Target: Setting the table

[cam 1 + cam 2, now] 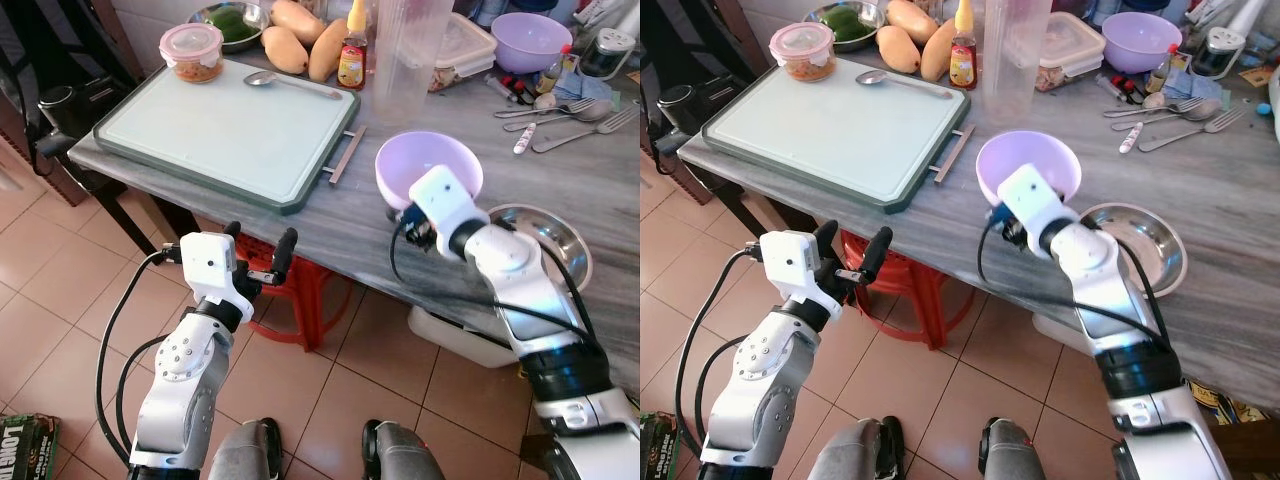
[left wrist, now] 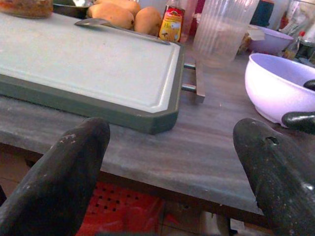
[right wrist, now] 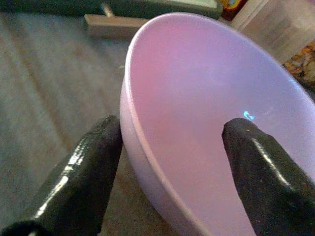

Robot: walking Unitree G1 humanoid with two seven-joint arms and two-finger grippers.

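Where fingers straddle: lilac bowl [image 3: 206, 123] rim.

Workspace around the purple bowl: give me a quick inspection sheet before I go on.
Surface: grey table, bare at near edge.
Job's things: purple bowl; steel bowl beside it; green tray with spoon; cutlery.
Clutter: mangoes, sauce bottle, lidded container, plastic jug.
Grippers: right gripper open, straddling the bowl rim; left gripper open, just off table edge.
Cables: black, along both arms.
Surroundings: tiled floor, red stool.
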